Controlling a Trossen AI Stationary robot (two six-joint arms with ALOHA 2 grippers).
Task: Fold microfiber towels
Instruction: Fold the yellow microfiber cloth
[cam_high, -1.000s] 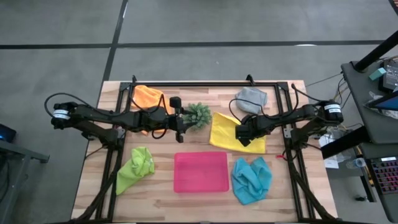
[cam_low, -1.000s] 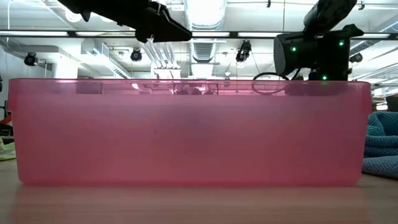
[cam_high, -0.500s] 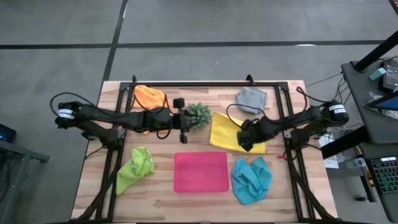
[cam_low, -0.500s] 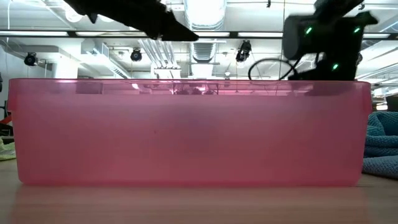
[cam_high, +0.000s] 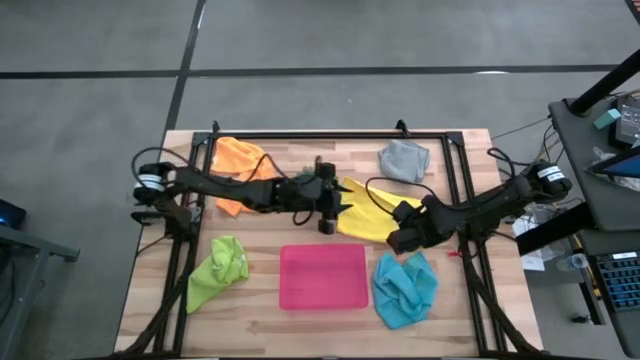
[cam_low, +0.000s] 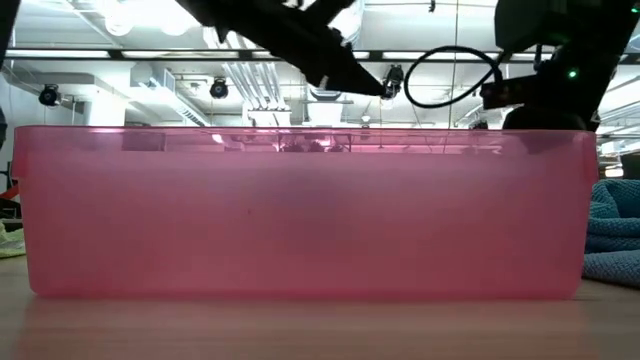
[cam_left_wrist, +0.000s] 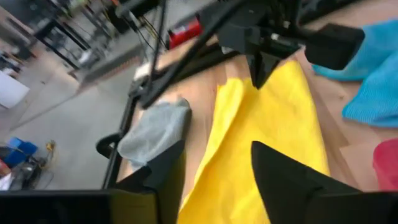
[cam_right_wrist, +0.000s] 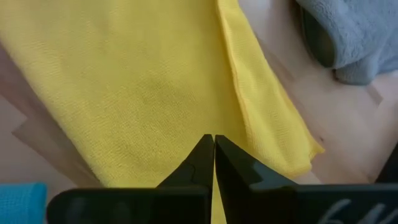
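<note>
the left arm has swung toward the yellow towel (cam_high: 372, 212) at mid-table: right gripper (cam_high: 398, 241) hovers by its near edge with fingers together, left gripper (cam_high: 327, 210) hangs spread at the opposite edge, seemingly to take that side for a fold.

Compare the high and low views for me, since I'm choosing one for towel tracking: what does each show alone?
High only: orange, grey and yellow towels, and the left claw open beside the yellow towel, with the right claw shut at its edge. Low only: ceiling lights beyond the table. Both: pink tray, blue and lime towels and both arms.
</note>
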